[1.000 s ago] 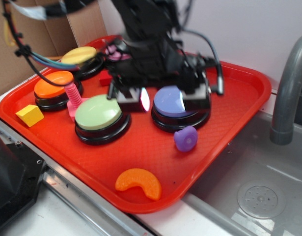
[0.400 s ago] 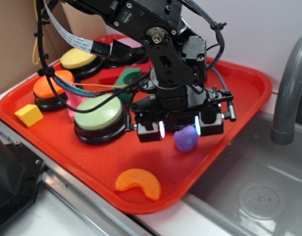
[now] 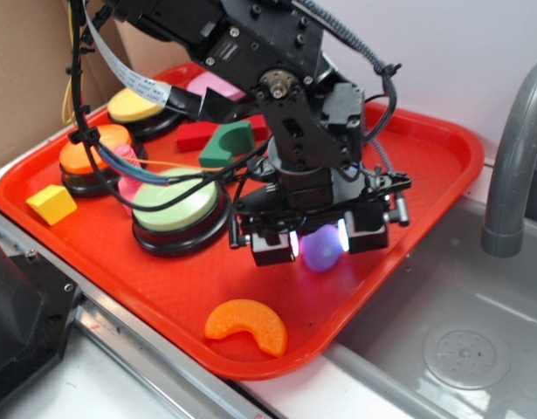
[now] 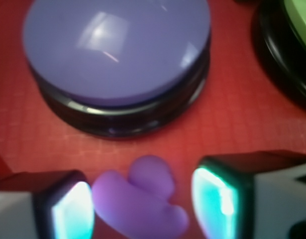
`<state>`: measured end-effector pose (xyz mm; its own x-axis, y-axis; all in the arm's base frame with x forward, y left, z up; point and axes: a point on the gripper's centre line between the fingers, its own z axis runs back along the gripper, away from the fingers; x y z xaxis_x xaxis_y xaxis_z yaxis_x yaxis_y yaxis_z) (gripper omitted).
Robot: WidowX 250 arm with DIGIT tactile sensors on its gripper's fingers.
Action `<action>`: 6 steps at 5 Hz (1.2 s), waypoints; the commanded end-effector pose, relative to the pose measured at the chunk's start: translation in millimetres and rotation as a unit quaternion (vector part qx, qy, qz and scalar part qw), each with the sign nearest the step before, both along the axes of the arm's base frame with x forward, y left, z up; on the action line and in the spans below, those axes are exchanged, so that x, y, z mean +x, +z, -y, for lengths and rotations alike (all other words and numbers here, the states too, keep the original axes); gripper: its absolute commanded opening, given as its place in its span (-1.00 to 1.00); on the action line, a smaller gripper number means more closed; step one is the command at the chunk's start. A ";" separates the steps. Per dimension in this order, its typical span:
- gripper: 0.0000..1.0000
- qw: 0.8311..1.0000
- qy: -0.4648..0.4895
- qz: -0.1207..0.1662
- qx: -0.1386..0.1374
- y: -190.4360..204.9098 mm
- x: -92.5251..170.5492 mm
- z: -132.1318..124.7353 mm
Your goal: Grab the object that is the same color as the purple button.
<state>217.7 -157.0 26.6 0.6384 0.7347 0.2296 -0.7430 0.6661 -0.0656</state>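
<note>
The small purple toy piece (image 3: 321, 249) lies on the red tray (image 3: 425, 166), just in front of the large purple button (image 4: 115, 55), which the arm hides in the exterior view. My gripper (image 3: 319, 239) is low over the tray and open, with one finger on each side of the purple piece. In the wrist view the piece (image 4: 140, 201) sits between the two lit pads (image 4: 73, 214), close to the left one, with a gap to the right one. Neither pad clearly presses on it.
A green button (image 3: 174, 202), an orange button (image 3: 93, 153) and a yellow button (image 3: 139, 103) stand at the left. A pink screw (image 3: 128, 170), a yellow block (image 3: 52, 203), a dark green piece (image 3: 226, 144) and an orange crescent (image 3: 246, 325) lie around. A sink and faucet (image 3: 512, 166) are at the right.
The arm has come down over the purple piece. The fingers now straddle it. The piece has barely shifted.
</note>
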 end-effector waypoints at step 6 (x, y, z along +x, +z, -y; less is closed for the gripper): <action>-1.00 0.943 -0.328 -0.055 0.015 136.9 36.1 -126.1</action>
<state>233.0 -34.5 141.9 0.9812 0.1752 0.0804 -0.1783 0.9834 0.0330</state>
